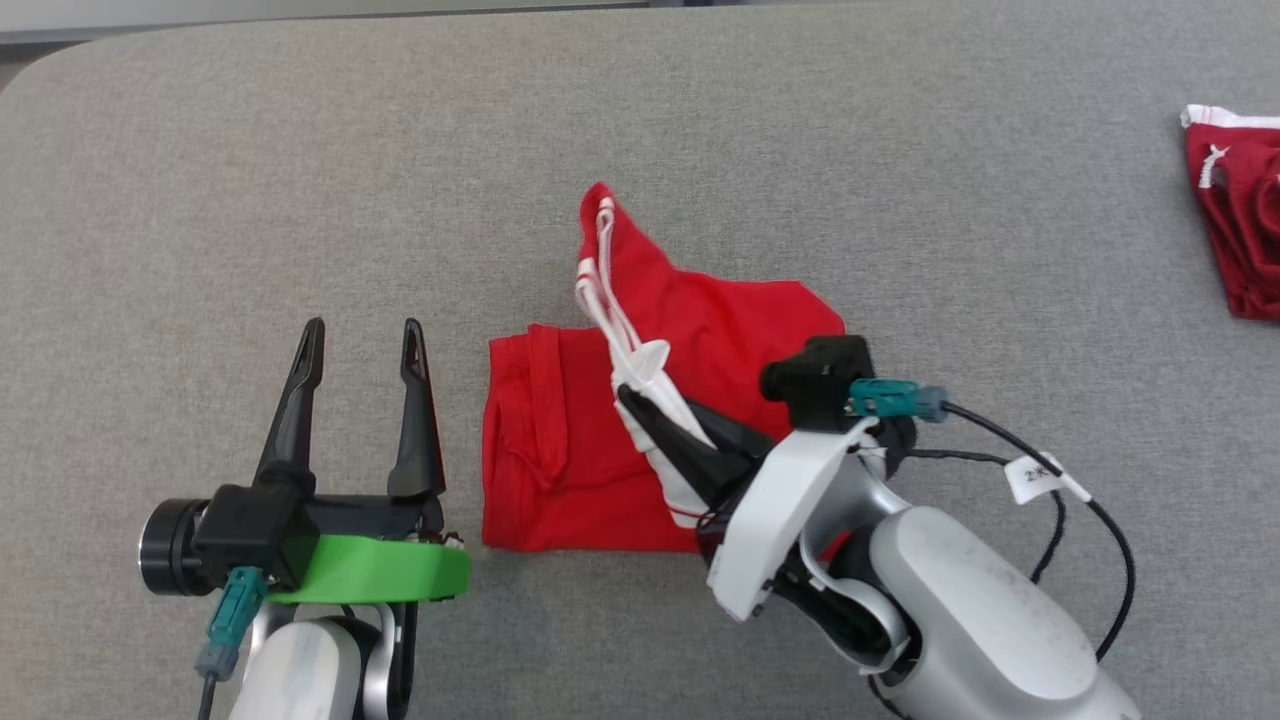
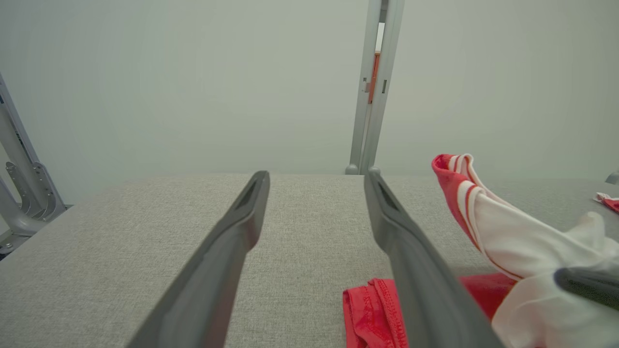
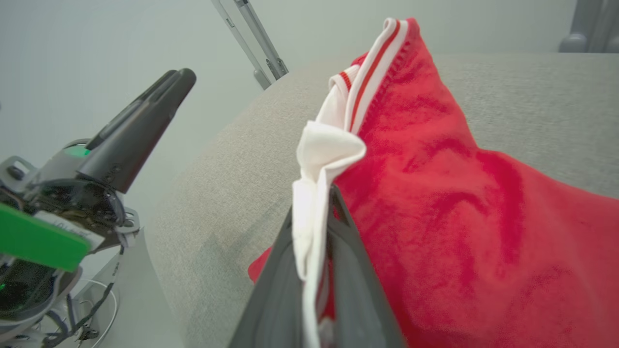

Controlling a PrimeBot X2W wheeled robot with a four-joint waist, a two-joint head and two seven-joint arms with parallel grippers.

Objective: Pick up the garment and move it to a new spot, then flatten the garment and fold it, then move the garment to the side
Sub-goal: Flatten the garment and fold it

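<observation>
The garment is bright red with a white, red-striped waistband, lying partly folded in the middle of the grey table. My right gripper is shut on its white band, lifting that edge so a peak of cloth stands up toward the far side. In the right wrist view the white band is pinched between the two dark fingers, red cloth draped to the right. My left gripper rests open just left of the garment, nothing between its fingers. The left wrist view shows the raised band and a red hem.
A second, darker red garment with white trim lies at the table's far right edge. Grey frame posts stand behind the table. The right arm's black cable loops over the bare table.
</observation>
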